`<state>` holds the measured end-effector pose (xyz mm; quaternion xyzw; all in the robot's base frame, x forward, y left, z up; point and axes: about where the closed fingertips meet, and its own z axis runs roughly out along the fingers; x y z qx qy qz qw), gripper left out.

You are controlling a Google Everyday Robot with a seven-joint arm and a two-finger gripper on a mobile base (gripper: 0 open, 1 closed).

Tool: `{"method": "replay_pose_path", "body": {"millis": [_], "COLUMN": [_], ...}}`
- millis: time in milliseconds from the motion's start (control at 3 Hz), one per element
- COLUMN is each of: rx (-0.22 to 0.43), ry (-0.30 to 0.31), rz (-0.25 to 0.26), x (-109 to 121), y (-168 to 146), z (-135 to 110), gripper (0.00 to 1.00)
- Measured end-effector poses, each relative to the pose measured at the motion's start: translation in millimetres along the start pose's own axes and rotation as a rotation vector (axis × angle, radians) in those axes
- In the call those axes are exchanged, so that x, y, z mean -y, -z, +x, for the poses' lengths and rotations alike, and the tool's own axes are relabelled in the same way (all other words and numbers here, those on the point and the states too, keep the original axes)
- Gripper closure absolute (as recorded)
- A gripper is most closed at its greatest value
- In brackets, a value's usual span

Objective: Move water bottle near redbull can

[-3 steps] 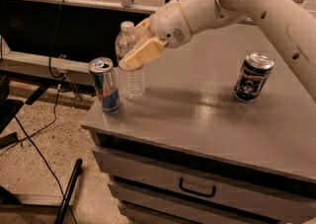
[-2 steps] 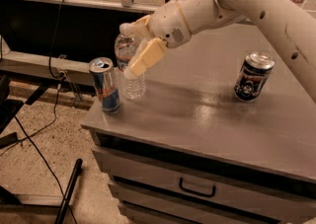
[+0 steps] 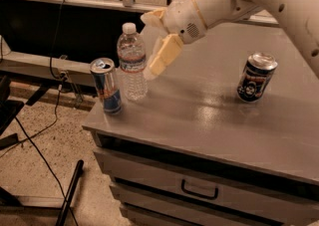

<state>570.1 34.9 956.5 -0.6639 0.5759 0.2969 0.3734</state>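
Observation:
The water bottle [image 3: 132, 68], clear with a white cap and a blue-and-red label band, stands upright near the left front corner of the grey table [image 3: 209, 120]. The redbull can [image 3: 106, 86] stands just left of it, a small gap apart. My gripper [image 3: 148, 46] is open and empty just right of the bottle. One cream finger [image 3: 162, 56] hangs beside the bottle's side and the other [image 3: 152, 17] is higher, behind its neck. Neither finger grips the bottle.
A wider dark navy can [image 3: 256, 76] stands on the table's right side. The table's left edge is close to the redbull can. A drawer with a handle [image 3: 199, 190] lies below the top. Cables and a black pole [image 3: 70, 192] are on the floor at left.
The gripper has let go of the water bottle, opened wider and drawn back a little to the right. The bottle stays standing next to the redbull can.

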Motion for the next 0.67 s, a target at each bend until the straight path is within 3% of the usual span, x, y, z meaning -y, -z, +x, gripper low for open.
{"method": "replay_pose_path", "body": {"millis": [333, 667], "rx": [-0.067, -0.067], "ry": [0.007, 0.007], "rz": [0.062, 0.062], "x": [0.4, 0.4], "y": [37.0, 37.0], "z": [12.1, 12.1], "gripper": [0.00, 0.00]}}
